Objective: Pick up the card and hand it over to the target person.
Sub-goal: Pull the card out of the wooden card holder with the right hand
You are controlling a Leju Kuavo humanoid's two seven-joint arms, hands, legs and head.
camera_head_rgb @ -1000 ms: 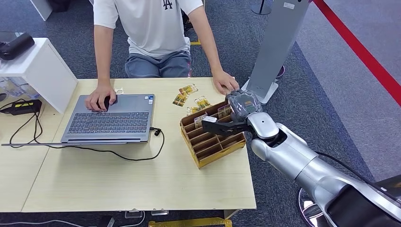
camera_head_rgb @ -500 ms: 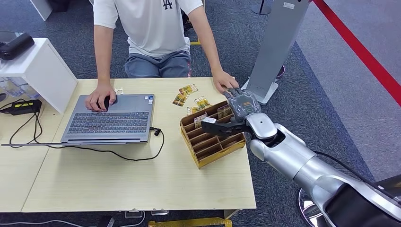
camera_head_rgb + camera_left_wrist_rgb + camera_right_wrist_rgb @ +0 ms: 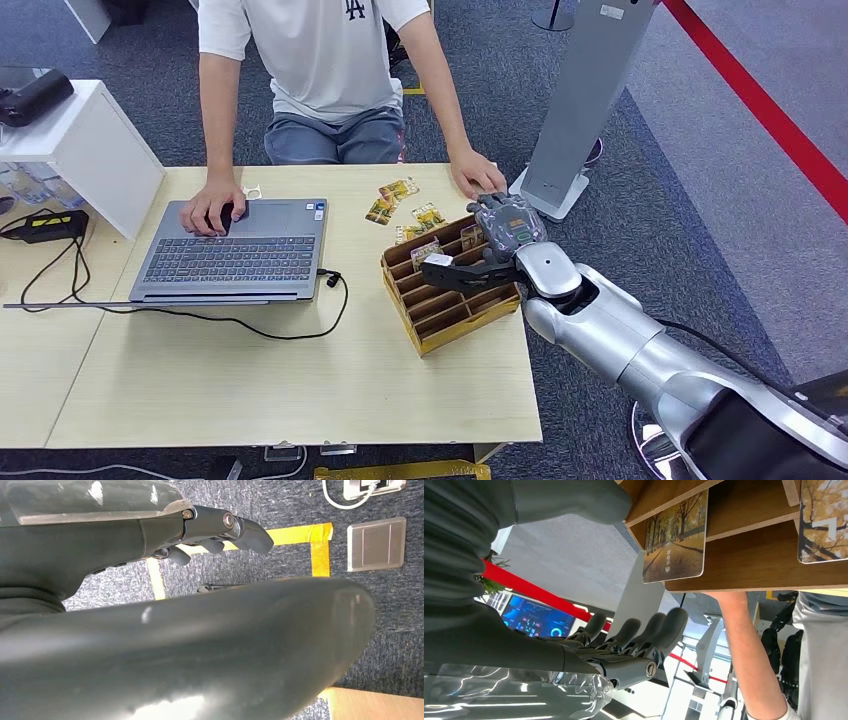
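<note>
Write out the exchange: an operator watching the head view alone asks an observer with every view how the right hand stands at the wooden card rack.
Operator: Has the right hand got a card yet?
Observer: No. In the right wrist view its fingers are spread with nothing between them, clear of the nearest card.
Operator: What is printed on that card?
Observer: A tree-lined avenue in autumn colours, with small white markings; it stands in a slot of the wooden rack.
Operator: Where is my left hand?
Observer: The left wrist view shows the left hand hanging over grey carpet beside yellow floor tape, fingers held out nearly straight and holding nothing.
</note>
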